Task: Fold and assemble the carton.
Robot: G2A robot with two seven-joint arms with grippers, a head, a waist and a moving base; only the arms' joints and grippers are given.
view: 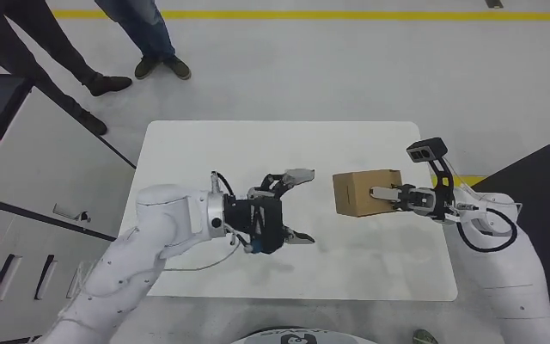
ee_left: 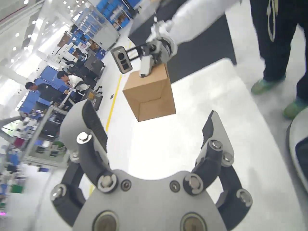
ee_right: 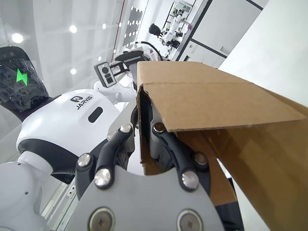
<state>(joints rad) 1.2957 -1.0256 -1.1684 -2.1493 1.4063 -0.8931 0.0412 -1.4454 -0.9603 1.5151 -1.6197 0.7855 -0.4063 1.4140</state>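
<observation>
A brown carton (view: 364, 193) folded into a box shape hangs above the right part of the white table (view: 189, 155). My right gripper (view: 378, 193) is shut on one wall of the carton (ee_right: 216, 102), one finger (ee_right: 125, 131) outside it and the other inside. The left wrist view shows the carton (ee_left: 150, 94) a short way ahead, lifted a little off the table, its closed end facing that camera. My left gripper (view: 297, 206) stands open near the table's middle, apart from the carton, fingers (ee_left: 92, 121) spread wide with nothing between them.
A grey cabinet (view: 43, 163) stands close to the table's left side. Two people's legs (view: 129, 43) are on the floor beyond the far left corner. A yellow line (view: 344, 15) runs across the floor at the back. The table's left half is bare.
</observation>
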